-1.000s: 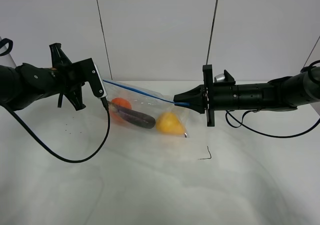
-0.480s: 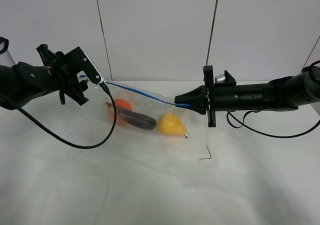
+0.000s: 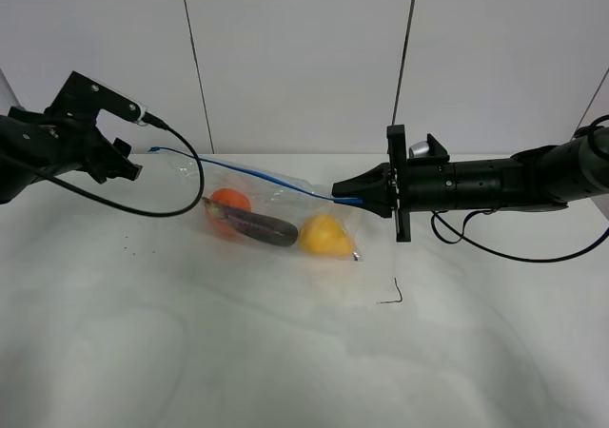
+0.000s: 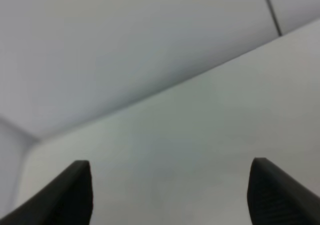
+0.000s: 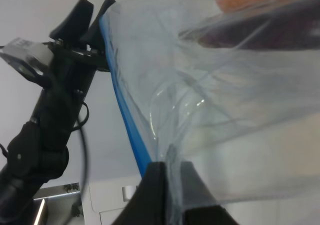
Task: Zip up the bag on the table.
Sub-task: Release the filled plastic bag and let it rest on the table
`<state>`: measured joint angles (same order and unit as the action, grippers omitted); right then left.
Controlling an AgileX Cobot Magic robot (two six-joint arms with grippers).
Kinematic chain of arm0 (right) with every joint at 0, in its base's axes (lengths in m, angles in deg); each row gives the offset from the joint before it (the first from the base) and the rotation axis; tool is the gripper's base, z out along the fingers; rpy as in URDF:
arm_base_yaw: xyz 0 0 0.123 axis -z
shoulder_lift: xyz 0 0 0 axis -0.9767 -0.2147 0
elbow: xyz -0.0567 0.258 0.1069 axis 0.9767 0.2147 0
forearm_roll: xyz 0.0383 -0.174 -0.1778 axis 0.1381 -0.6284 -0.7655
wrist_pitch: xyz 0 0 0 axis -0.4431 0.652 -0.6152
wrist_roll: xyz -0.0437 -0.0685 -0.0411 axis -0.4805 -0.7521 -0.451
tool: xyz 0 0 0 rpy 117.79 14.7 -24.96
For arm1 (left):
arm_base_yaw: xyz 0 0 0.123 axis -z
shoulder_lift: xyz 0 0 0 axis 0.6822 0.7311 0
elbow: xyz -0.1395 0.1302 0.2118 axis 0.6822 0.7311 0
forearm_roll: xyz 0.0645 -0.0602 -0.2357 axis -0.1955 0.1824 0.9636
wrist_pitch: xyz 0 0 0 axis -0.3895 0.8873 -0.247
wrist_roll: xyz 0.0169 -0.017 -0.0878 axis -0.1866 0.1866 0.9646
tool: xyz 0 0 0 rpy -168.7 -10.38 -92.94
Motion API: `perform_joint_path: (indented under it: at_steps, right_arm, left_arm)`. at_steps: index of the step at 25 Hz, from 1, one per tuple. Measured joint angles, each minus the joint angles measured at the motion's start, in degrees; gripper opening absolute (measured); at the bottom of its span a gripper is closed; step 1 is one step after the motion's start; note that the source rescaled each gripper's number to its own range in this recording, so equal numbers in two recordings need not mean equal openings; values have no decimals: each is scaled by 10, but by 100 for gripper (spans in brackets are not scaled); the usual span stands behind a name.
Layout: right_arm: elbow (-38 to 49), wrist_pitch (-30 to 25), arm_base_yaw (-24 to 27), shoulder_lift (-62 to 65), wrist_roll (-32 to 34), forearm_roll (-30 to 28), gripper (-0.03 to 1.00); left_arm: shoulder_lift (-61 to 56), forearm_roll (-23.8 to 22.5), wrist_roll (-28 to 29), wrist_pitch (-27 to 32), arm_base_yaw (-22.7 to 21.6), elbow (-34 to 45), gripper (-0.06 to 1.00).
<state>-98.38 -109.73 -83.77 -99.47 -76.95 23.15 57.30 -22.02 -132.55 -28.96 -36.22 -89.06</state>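
Observation:
The clear bag [image 3: 276,204] lies on the white table [image 3: 285,352] with an orange [image 3: 228,202], a purple eggplant [image 3: 260,225] and a yellow pear [image 3: 324,235] inside. Its blue zipper strip [image 3: 247,174] runs from the far left end to my right gripper [image 3: 350,198], which is shut on the strip's right end and holds it lifted. The right wrist view shows those fingers [image 5: 155,185] pinching the bag's edge by the blue strip [image 5: 125,120]. My left gripper [image 3: 128,162] is open and empty, left of the strip's free end; its fingertips [image 4: 75,190] stand wide apart.
A black cable [image 3: 186,190] loops from the left arm down beside the bag's left end. A small black corner mark [image 3: 392,295] lies on the table in front of the right gripper. A white panelled wall [image 3: 304,57] stands behind.
My left gripper has moved left along the zipper strip and come off its left end. The bag's left end is now uncovered. The right gripper has not moved.

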Motion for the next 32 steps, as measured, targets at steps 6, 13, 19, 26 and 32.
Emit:
perform_joint_path:
  at_steps: [6, 13, 19, 26, 32]
  right_arm:
    - [0, 0, 0, 0, 4, 1, 0]
    - [0, 0, 0, 0, 7, 2, 0]
    - [0, 0, 0, 0, 8, 2, 0]
    - [0, 0, 0, 0, 8, 2, 0]
    - [0, 0, 0, 0, 8, 2, 0]
  left_arm:
    - [0, 168, 13, 106, -36, 0, 83]
    - [0, 233, 5, 339, -109, 0, 83]
    - [0, 134, 39, 491, -132, -9, 83]
    - [0, -188, 349, 631, -134, -79, 83]
    - [0, -411, 585, 692, -120, -129, 83]
